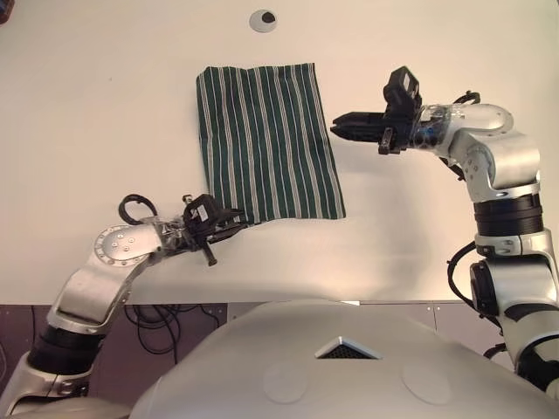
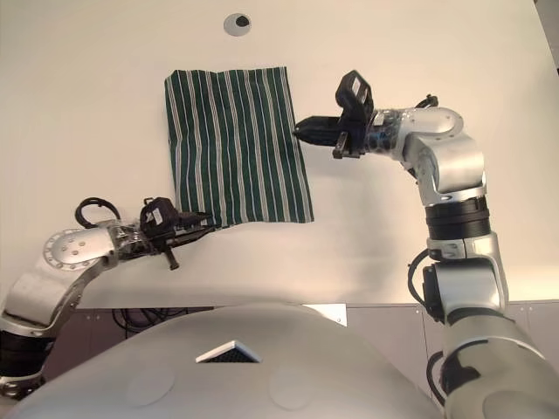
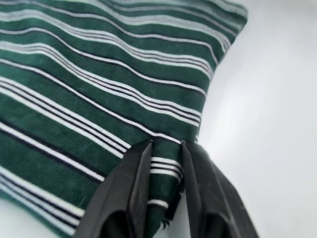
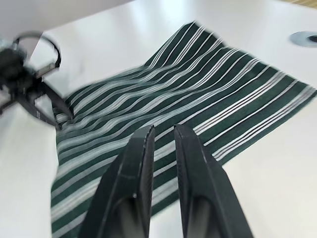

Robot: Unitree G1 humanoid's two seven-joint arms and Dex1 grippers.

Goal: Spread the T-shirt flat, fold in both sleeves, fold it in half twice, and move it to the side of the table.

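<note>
A green T-shirt (image 1: 266, 144) with white stripes lies folded into a tall rectangle on the white table (image 1: 96, 131). My left gripper (image 1: 238, 227) is at the shirt's near left corner, shut on the fabric; in the left wrist view the cloth (image 3: 99, 89) sits pinched between the black fingers (image 3: 133, 183). My right gripper (image 1: 334, 129) hovers at the shirt's right edge, about halfway along it. Its fingers (image 4: 138, 163) are shut with only a thin slit between them and no cloth in it, just above the striped fabric (image 4: 188, 94).
A round grey grommet (image 1: 263, 20) sits in the table beyond the shirt's far edge. Bare tabletop lies left and right of the shirt. The table's front edge (image 1: 376, 301) runs just behind my left arm.
</note>
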